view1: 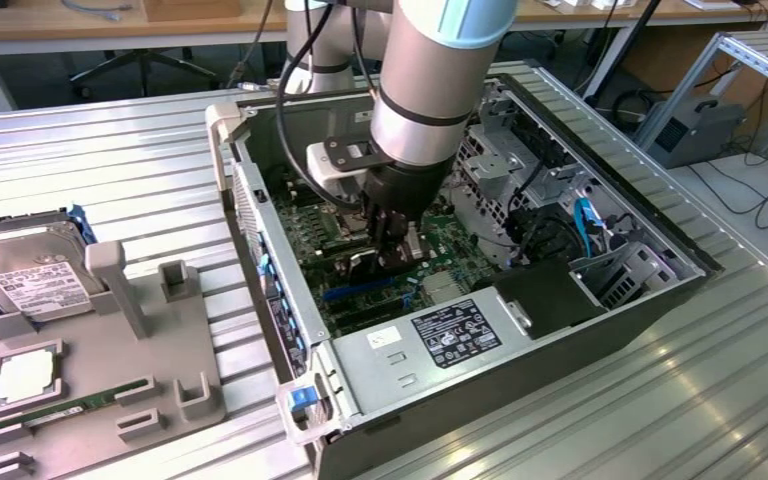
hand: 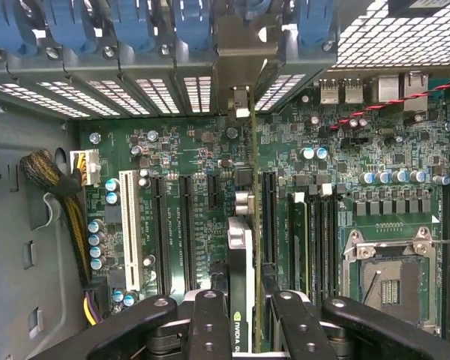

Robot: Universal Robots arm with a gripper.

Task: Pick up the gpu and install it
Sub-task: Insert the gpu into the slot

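Item: gpu (hand: 241, 251), thin card seen edge-on, silver upper edge and a dark labelled strip. Location: inside the computer case (view1: 611, 170), which lies open on its side; the card stands upright over the motherboard (hand: 202, 150) on the case floor, in line with the row of long expansion slots (hand: 186, 225), its far end reaching toward the perforated rear brackets at the case's back wall. Holder: gripper (hand: 246, 298), lowered deep into the case, its two black fingers (hand: 210, 319) clamped on the card's flat faces near the end away from the case's back wall. Other contents of the case: empty processor socket (hand: 390, 277) beside the slots, power supply (view1: 458, 330) against the case's side wall, blue latch clips (hand: 191, 22) along the back wall. Outside the case, on the exterior view's left: grey fixture (view1: 131, 370) carrying a silver hard drive (view1: 24, 270) and a green RAM stick (view1: 57, 410); none of them is touched. Status: pick-up done, card carried into the case and lined up with a slot. Whether its lower edge is already pressed home cannot be told, since the card hides its own slot. With the claw gripping it, installation is judged unfinished: seating unconfirmed, release outstanding.
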